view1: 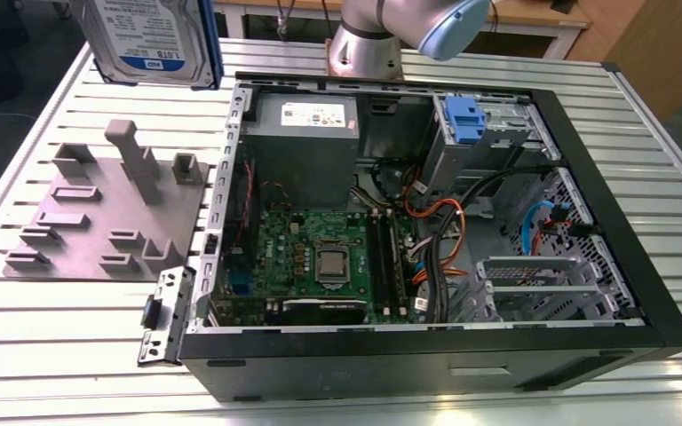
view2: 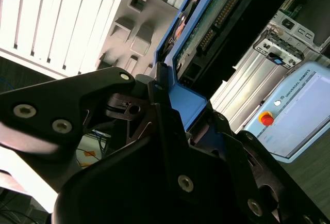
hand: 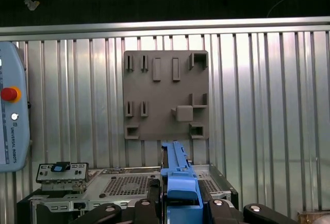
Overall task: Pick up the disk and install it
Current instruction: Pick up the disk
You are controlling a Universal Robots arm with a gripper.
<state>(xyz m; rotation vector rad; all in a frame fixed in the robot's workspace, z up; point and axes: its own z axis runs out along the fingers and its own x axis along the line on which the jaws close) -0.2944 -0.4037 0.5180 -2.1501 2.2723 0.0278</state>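
Gripper [hand: 180, 203] clamps the disk [view1: 152, 35] at its edge.

Slatted table [view1: 45, 355] — fixture plate [view1: 81, 222], computer case [view1: 436, 359]

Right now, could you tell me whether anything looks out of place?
Nothing looks damaged; the disk hangs tilted in the air, clamped in the gripper, and a metal bracket lies askew beside the open computer case.
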